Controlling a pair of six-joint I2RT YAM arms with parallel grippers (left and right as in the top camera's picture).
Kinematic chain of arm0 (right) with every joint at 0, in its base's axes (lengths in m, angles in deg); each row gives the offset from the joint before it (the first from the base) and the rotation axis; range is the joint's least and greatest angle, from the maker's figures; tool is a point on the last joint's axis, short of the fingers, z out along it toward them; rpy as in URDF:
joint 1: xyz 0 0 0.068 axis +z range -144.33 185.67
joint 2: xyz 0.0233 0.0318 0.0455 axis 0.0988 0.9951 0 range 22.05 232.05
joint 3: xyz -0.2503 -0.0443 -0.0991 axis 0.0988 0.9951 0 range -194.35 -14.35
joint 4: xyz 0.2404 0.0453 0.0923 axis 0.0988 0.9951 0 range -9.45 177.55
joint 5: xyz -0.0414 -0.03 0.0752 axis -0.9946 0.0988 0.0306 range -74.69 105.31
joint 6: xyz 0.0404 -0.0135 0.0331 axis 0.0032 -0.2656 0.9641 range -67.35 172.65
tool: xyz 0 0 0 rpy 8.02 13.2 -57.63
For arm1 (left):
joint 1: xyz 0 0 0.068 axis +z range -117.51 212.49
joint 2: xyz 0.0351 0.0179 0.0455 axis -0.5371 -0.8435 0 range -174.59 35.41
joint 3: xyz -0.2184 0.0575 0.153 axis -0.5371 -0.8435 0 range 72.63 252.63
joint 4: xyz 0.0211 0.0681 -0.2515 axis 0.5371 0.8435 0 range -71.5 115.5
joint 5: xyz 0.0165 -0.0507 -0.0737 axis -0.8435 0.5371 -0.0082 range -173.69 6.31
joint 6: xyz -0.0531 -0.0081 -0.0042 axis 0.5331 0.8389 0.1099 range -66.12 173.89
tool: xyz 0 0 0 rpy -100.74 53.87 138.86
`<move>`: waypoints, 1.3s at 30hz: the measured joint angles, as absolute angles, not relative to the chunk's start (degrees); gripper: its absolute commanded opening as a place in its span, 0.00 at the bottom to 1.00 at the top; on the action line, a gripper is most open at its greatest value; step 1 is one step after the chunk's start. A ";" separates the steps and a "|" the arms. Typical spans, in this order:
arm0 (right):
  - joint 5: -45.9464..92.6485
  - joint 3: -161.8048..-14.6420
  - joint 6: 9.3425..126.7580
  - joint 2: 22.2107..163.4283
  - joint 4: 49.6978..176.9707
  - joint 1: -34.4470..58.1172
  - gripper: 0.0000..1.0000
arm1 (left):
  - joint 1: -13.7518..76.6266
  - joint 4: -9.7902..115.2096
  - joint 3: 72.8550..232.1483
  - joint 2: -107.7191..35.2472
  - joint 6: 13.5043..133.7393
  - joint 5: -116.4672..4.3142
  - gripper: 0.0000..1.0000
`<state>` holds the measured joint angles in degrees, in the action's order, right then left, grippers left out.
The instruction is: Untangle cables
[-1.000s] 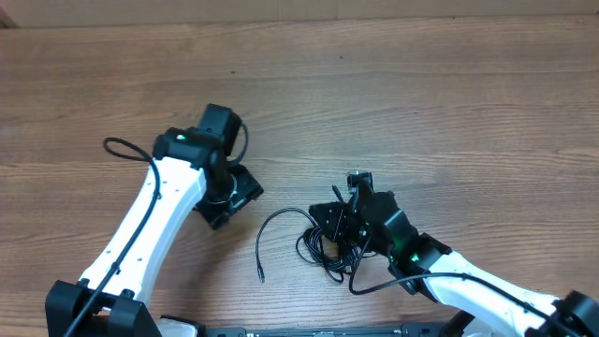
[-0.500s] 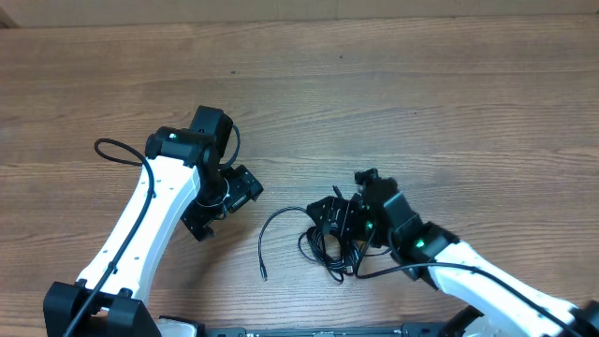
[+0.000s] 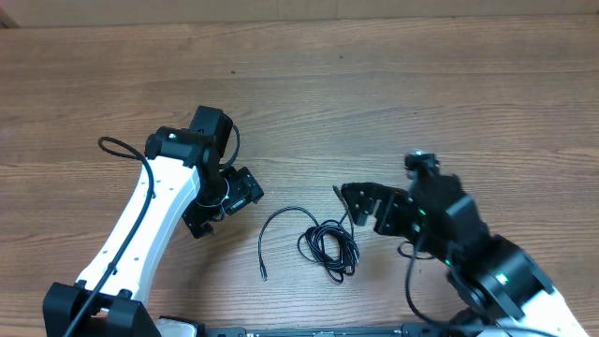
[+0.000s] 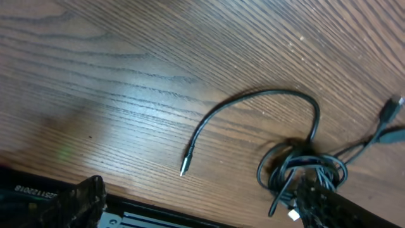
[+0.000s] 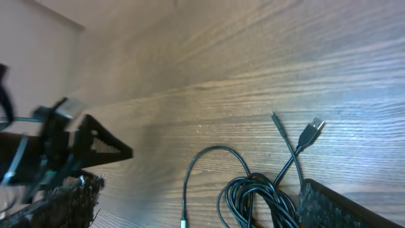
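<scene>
Since a second ago, the right tool [image 3: 365,211] has let go and pulled back to the right of the cables [image 3: 329,247]. Before, it sat right over them, pressed together. Now its two fingers are spread wide and pinch nothing. The left tool [image 3: 225,206] has opened up too and has shifted only a little. It is off to the left of the cables, well apart from them, fingers spread wide with nothing in them.

The cables are thin and black. Most of them lie in one small knotted heap of loops on the wooden bench [image 3: 421,94], between the two tools and nearer the right one. One loose strand [image 3: 281,212] comes out of the heap, bends in an arch to the left, and runs down to a small silver tip [image 4: 183,169] lying flat on the wood.

On the right side of the heap, two short ends stick out toward the right tool. In the right wrist view one ends in a flat USB plug [image 5: 313,129] and the other in a thin pointed plug [image 5: 276,118]. The two cross each other just beside the heap. The right tool does not touch these ends.
</scene>
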<state>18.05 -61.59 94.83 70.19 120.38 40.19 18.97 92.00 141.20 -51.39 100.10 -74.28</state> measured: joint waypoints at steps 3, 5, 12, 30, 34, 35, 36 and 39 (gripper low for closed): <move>16.87 -61.59 94.78 65.86 123.36 40.19 1.00 | 18.64 92.00 141.20 -49.30 98.59 -74.04 0.96; 15.84 -61.59 94.80 62.80 125.28 40.19 1.00 | 17.83 92.06 141.18 -46.17 97.85 -73.87 0.96; 14.38 -61.59 94.65 57.62 130.22 40.19 1.00 | 12.17 92.28 141.18 -31.85 96.87 -73.98 0.96; 14.23 -61.59 94.65 57.66 138.98 40.19 1.00 | -6.54 86.77 141.20 -25.60 97.98 -81.43 1.00; 14.23 -61.59 94.63 57.66 140.99 40.19 1.00 | -6.54 85.92 141.20 -31.26 99.40 -81.67 0.97; 14.23 -61.59 94.63 57.66 141.30 40.19 1.00 | -6.54 85.64 141.20 -32.86 99.60 -81.67 0.96; 14.23 -61.59 94.65 57.66 141.63 40.19 1.00 | -6.54 85.16 141.20 -34.56 99.88 -81.69 0.95; 14.20 -61.59 94.63 57.66 141.87 40.19 1.00 | -6.54 83.82 141.20 -39.66 100.21 -81.85 0.90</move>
